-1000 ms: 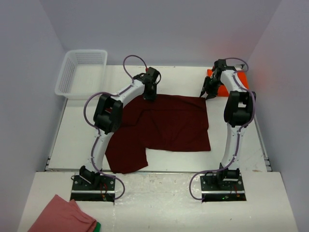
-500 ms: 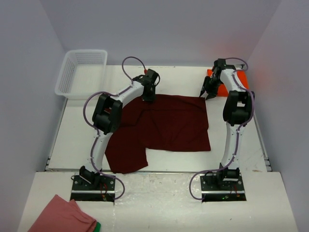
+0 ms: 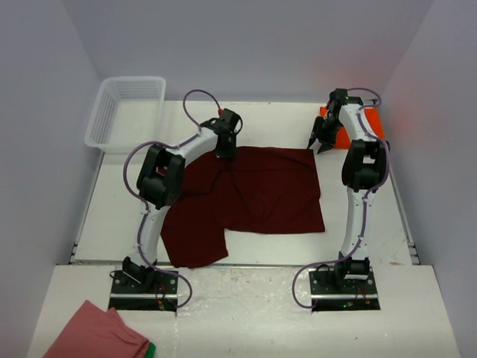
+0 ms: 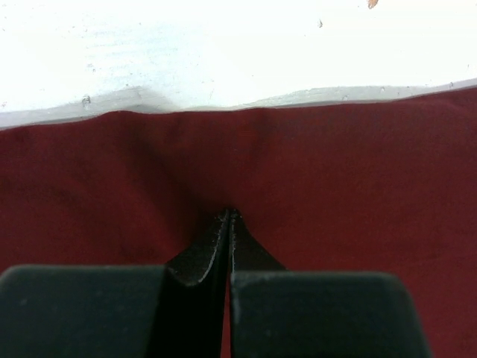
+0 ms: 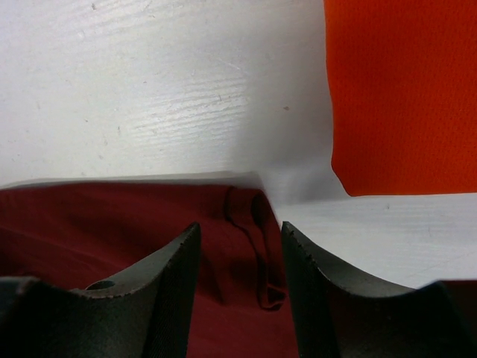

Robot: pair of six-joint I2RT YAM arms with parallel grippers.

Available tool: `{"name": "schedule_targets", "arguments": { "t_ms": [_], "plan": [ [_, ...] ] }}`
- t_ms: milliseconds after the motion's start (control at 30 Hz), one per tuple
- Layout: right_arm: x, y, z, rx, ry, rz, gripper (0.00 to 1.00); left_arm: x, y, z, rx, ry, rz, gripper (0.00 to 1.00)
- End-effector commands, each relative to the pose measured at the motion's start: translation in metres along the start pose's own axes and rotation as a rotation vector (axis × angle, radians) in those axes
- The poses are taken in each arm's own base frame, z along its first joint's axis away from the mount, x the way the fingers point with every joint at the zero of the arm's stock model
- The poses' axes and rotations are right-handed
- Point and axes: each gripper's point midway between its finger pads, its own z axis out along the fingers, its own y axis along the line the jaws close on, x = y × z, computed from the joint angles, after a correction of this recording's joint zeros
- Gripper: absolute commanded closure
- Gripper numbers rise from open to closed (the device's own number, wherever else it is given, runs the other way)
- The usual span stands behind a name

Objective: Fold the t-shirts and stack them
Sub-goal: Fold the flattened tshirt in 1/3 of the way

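Top external view, left to right: white plastic basket (image 3: 123, 112) at the far-left corner of the table (image 3: 115, 205). Salmon-pink cloth with a green edge (image 3: 95, 337) lies on the near ledge, bottom left, in front of the left arm's base.

Left arm reaches out to the far edge of the maroon t-shirt (image 3: 261, 194). Left gripper (image 4: 229, 218) points down onto that edge, near the shirt's far-left part. In the left wrist view the fingers are pressed together with no gap, their tips are in the maroon fabric, and creases run in toward them, so it is pinching a small fold just inside the hem. White table shows beyond the hem.

The shirt lies spread mid-table between the two arms, mostly flat. One flap hangs down toward the near-left, and ridges run from the pinch point.

Right gripper (image 5: 240, 231) is at the shirt's far-right corner. In the right wrist view the fingers are spread apart, the corner with its stitched hem lies in the gap between them, and nothing is clamped. I cannot tell whether the tips touch the cloth.

Orange t-shirt (image 3: 343, 139) sits at the far-right of the table, partly under the right arm. It is just beside the maroon corner, with a strip of bare table between them. Its edges look straight, but I cannot tell how it is folded.
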Motion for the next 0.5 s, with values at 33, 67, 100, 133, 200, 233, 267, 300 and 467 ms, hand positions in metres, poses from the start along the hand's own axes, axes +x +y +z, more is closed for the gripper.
{"name": "schedule_targets", "arguments": {
  "t_ms": [33,67,100,133,200,233,267,300,467],
  "plan": [
    [0.002,0.006,-0.008,-0.048,0.021,-0.016,0.52,0.033,0.014,-0.003,-0.005,0.129,0.015,1.00],
    [0.003,0.007,-0.006,-0.050,0.034,-0.016,0.52,0.032,0.013,-0.005,0.003,0.127,0.013,1.00],
    [0.003,0.009,-0.006,-0.063,0.038,-0.018,0.52,0.032,0.010,-0.006,0.017,0.125,0.014,1.00],
    [0.002,0.009,-0.005,-0.062,0.037,-0.018,0.53,0.030,0.009,-0.007,0.022,0.121,0.016,1.00],
    [0.001,0.011,-0.006,-0.074,0.031,-0.020,0.55,0.028,0.008,-0.009,0.026,0.116,0.017,1.00],
    [-0.001,0.014,-0.007,-0.085,0.025,-0.027,0.60,0.028,0.007,-0.009,0.029,0.114,0.019,1.00],
    [0.000,0.016,-0.007,-0.095,0.031,-0.026,0.62,0.027,0.007,-0.009,0.029,0.113,0.022,1.00],
    [0.000,0.016,-0.005,-0.100,0.039,-0.023,0.64,0.024,0.007,-0.011,0.031,0.106,0.022,1.00],
    [-0.004,0.021,-0.006,-0.122,0.031,-0.026,0.79,0.018,0.003,-0.014,0.038,0.094,0.029,1.00]
  ]
}}
